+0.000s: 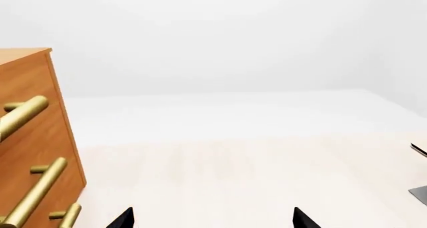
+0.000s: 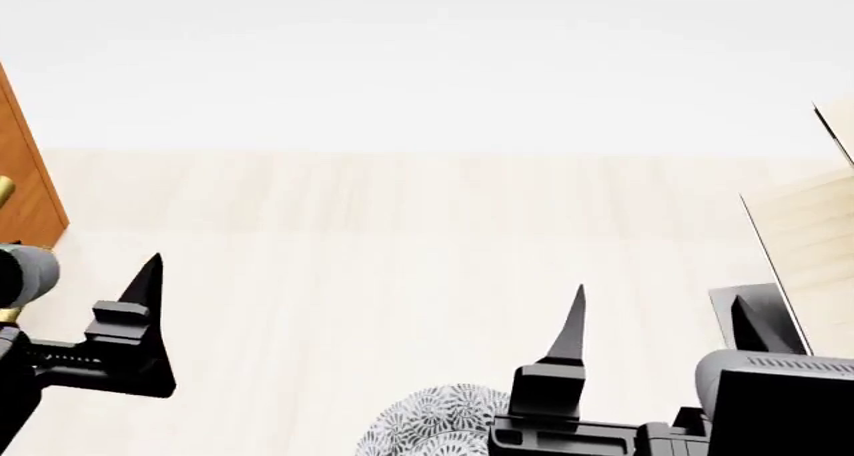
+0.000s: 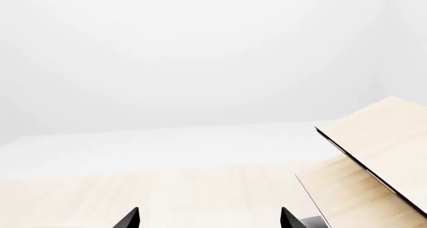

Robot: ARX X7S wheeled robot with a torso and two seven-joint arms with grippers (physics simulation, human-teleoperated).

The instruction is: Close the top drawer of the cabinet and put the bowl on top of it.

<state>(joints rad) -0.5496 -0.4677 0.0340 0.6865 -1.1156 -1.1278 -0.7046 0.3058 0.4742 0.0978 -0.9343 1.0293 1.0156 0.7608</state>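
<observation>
Cabinet (image 1: 33, 138) beside open end effector (image 1: 212, 219)

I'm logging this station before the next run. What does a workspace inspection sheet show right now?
Surface: pale wood table, mostly bare.
Job's things: cabinet at the table's left, brass handles visible; bowl at the head view's near edge, partly hidden.
Clutter: pale wooden rack at the right.
Grippers: left gripper and right gripper, jaws apart, holding nothing.
Cables: nothing seen.
Surroundings: plain white backdrop.
</observation>
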